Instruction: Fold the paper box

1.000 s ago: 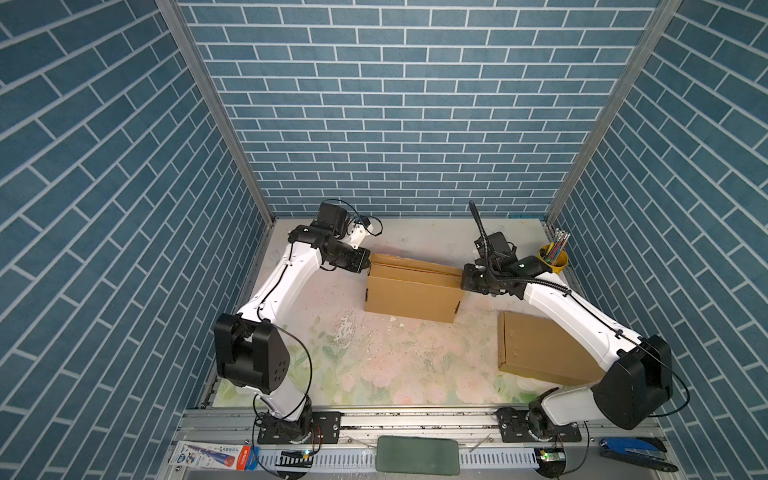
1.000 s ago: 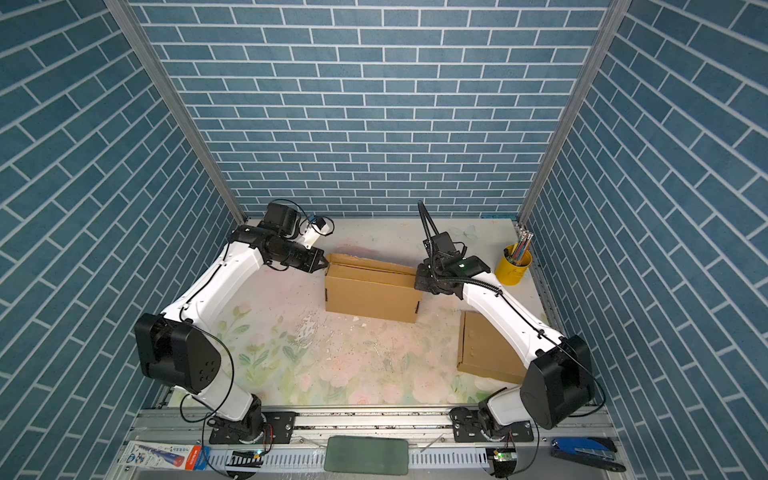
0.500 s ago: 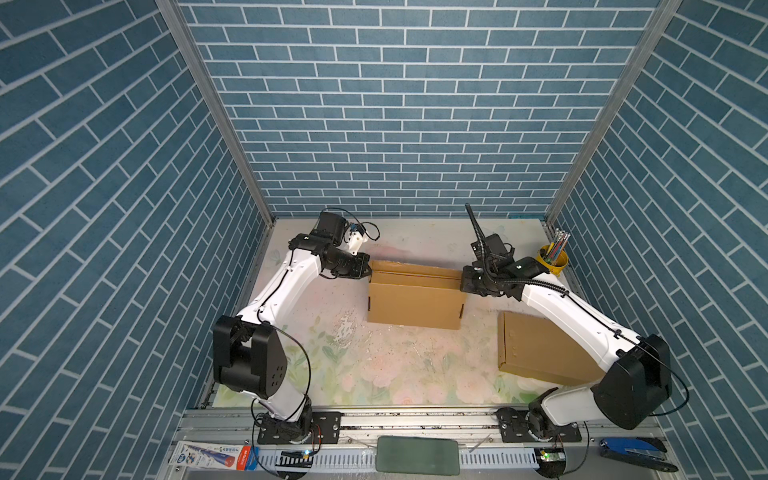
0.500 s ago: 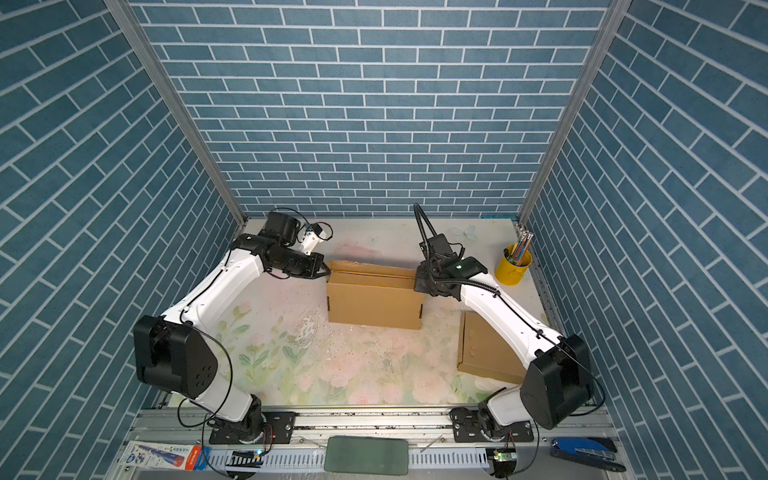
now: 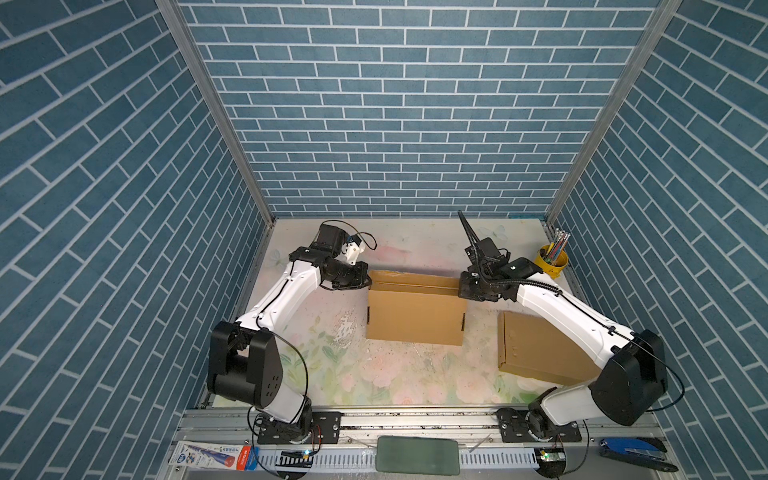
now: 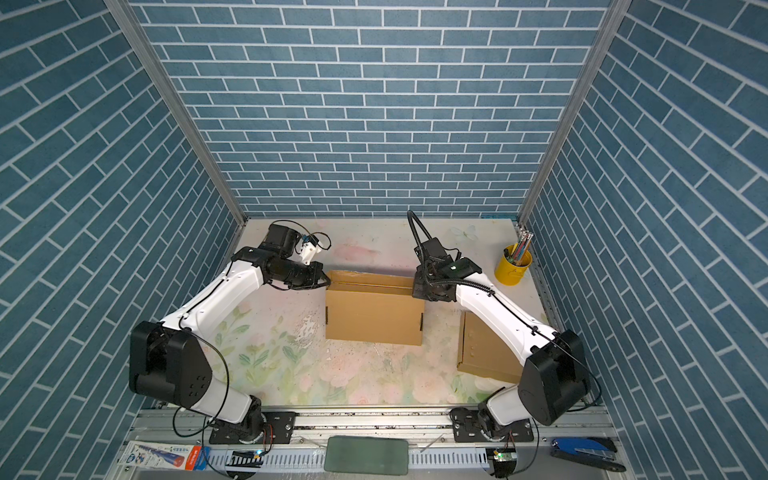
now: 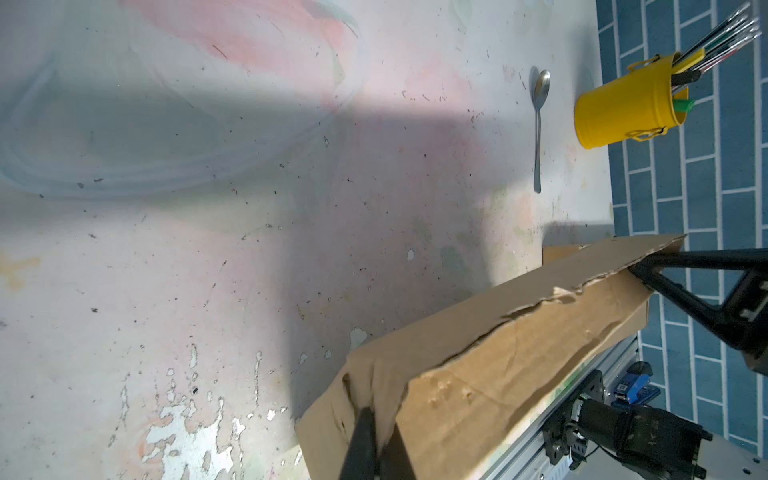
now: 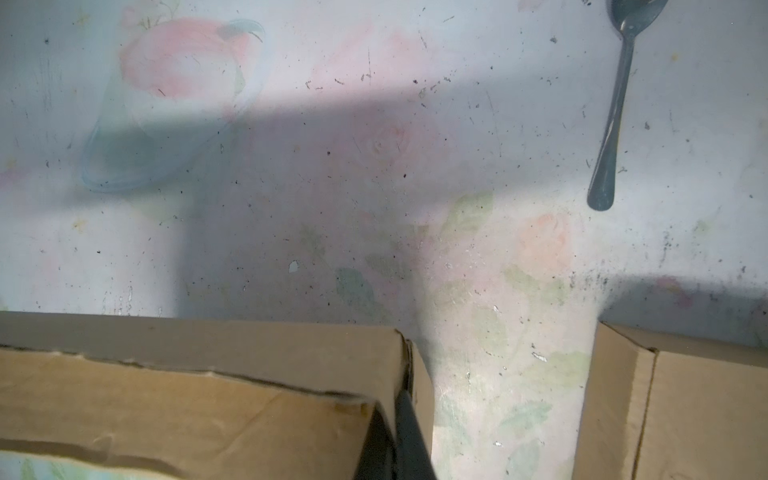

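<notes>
while both jaws pinch paper box [image 5: 415, 320] corners, yellow cup [image 5: 549, 269] holds pens [image 5: 559, 244].

The brown cardboard box [image 5: 415, 318] stands upright mid-way across the floral tabletop [image 5: 374, 374], its top a narrow open slot with a ragged far edge.

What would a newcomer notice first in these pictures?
The brown paper box stands half-opened at the middle of the table in both top views. The left gripper and the right gripper pinch its two upper ends, jaws shut on the cardboard. A yellow cup of pens stands at the far right corner, and a flat cardboard piece lies partly hidden by the right arm.
</notes>
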